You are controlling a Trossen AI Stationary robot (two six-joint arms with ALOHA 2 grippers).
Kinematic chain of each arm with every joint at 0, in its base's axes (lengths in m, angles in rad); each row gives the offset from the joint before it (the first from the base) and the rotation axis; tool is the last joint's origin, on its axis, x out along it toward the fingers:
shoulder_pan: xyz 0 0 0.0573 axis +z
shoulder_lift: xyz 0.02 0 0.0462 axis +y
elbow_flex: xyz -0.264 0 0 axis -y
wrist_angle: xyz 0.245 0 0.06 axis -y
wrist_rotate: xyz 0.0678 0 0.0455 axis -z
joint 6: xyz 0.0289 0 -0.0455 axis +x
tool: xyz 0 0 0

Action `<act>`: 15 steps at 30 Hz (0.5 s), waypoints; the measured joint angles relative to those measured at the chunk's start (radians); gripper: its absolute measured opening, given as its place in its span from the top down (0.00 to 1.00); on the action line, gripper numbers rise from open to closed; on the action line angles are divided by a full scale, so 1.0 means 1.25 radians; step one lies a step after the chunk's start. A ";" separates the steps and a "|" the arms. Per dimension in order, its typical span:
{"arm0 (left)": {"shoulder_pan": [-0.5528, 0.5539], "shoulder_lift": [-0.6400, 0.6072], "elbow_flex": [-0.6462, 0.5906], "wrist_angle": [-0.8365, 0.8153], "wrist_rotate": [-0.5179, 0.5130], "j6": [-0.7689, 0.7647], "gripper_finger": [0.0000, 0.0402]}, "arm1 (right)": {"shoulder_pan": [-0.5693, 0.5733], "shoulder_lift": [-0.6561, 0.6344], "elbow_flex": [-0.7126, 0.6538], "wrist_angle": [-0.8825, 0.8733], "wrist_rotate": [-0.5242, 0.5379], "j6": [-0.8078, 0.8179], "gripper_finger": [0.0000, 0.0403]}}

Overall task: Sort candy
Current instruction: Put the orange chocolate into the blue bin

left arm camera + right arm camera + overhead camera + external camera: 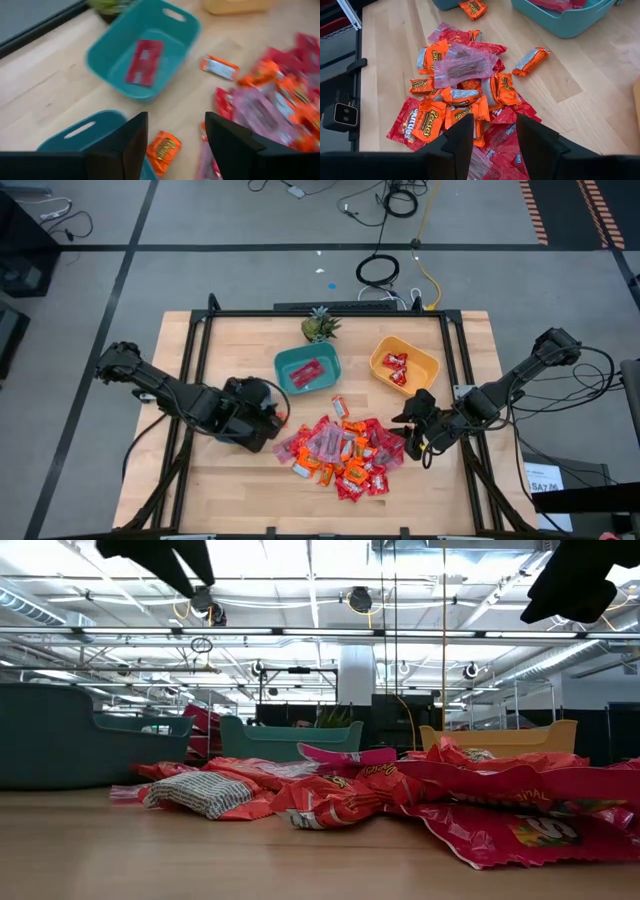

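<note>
Several candies [340, 452] in red, orange and pink wrappers lie heaped on the table's near middle. My left gripper [175, 145] hangs open to the left of the pile, over the rim of a teal bowl [85, 132]. An orange candy [162, 150] shows below the gap between its fingers, by that bowl's edge. It is apart from both fingers; whether it lies on the table I cannot tell. My right gripper [495, 145] hangs open over the pile's right side with nothing between its fingers.
A second teal bowl [308, 370] holding one red candy sits behind the pile. A yellow bowl [403, 365] with red candies sits at the back right, and a small green plant [320, 327] at the far edge. A lone orange candy [219, 67] lies between bowl and pile.
</note>
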 joint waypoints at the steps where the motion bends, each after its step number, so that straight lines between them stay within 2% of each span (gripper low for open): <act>1: 0.004 0.000 0.000 0.022 0.015 0.047 0.49 | 0.000 0.000 0.000 0.000 0.000 0.000 0.65; 5: 0.034 0.006 0.000 0.104 0.123 0.202 0.49 | 0.000 0.000 0.000 0.000 0.002 -0.003 0.65; 9: 0.086 0.030 0.000 0.136 0.249 0.259 0.49 | 0.000 0.000 0.000 0.000 0.002 -0.003 0.65; 15: 0.141 0.107 0.000 0.143 0.356 0.433 0.49 | 0.000 0.000 0.000 0.002 0.002 -0.003 0.65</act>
